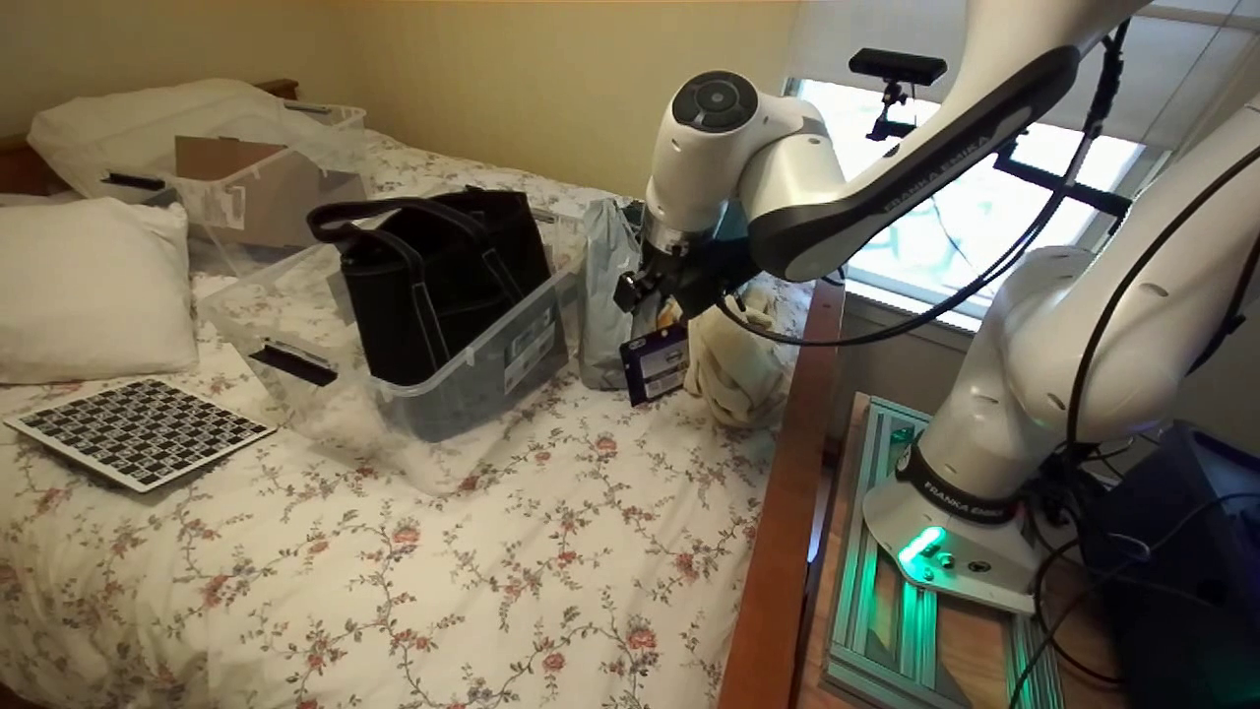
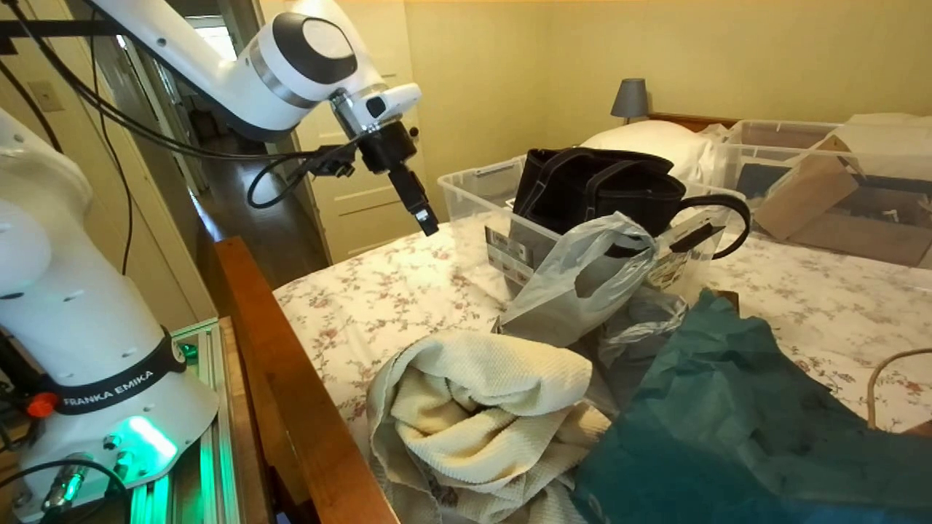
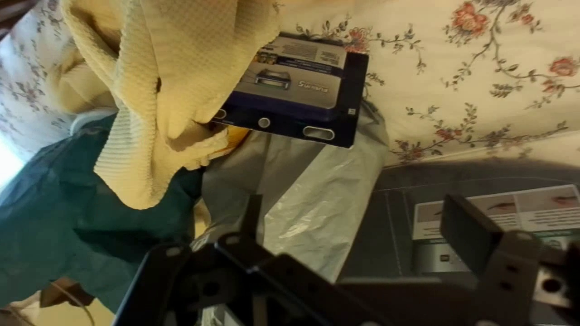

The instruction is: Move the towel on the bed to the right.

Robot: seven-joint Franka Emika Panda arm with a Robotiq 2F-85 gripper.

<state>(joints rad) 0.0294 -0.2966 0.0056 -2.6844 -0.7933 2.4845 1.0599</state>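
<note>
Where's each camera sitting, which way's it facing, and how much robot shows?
Wrist view: on the wrist, facing the towel and printed package; only the tool shows.
An exterior view: outside the robot, looking across the bed toward the window; arm, base and tool show.
An exterior view: outside the robot, looking over the towel toward the door; arm, base and tool show.
Both exterior views share the towel and black bag.

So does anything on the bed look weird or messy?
Yes, a bit: the towel by the wooden rail is crumpled, not folded; a dark package tilts beside it; and the black bag pokes above the rim of its clear bin. I see nothing spilled.
</note>
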